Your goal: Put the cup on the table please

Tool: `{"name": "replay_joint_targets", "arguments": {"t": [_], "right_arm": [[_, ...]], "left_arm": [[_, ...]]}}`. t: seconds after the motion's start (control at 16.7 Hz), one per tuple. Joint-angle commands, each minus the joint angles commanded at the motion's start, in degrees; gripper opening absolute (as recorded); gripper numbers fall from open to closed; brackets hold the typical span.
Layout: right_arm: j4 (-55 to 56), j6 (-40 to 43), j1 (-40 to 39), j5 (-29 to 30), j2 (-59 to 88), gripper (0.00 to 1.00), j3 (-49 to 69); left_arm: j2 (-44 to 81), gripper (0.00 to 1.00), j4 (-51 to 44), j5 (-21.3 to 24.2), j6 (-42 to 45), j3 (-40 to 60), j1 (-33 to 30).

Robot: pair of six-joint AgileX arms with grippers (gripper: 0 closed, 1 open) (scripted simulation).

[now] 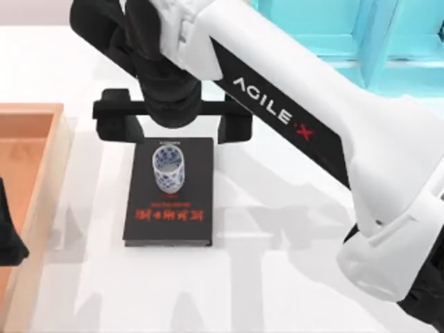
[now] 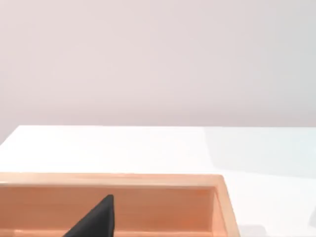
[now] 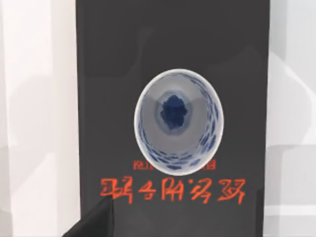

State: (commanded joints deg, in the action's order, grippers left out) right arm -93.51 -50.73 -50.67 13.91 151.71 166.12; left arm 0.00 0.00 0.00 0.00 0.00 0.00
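The cup (image 1: 168,168), small and white with a blue lattice pattern, stands upright on a black book with red lettering (image 1: 168,215) in the middle of the table (image 1: 277,284). My right gripper (image 1: 173,130) hovers just beyond the book's far edge, above the cup's level. It is open, its black fingers (image 1: 234,128) spread wider than the book and holding nothing. The right wrist view looks straight down into the cup (image 3: 178,122) on the book (image 3: 173,44). My left gripper (image 1: 8,239) is parked at the left edge over the tray.
An orange wooden tray (image 1: 41,166) lies along the left side of the table, and the left wrist view shows its far wall (image 2: 118,180). The right arm's white link (image 1: 361,139) crosses the upper right. Bare tabletop lies right of and in front of the book.
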Motion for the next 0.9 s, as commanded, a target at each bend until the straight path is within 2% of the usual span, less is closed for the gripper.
{"name": "replay_joint_targets", "arguments": {"t": [0.48,0.9], "right_arm": [[-0.33,0.3,0.4,-0.03,2.07,1.0,2.24],[-3.32,1.71,1.77,-0.02,19.05,1.0,23.18]], "left_arm": [[0.0,1.0,0.0,0.0,0.0,0.0,0.0],[0.0,1.0,0.0,0.0,0.0,0.0,0.0]]}}
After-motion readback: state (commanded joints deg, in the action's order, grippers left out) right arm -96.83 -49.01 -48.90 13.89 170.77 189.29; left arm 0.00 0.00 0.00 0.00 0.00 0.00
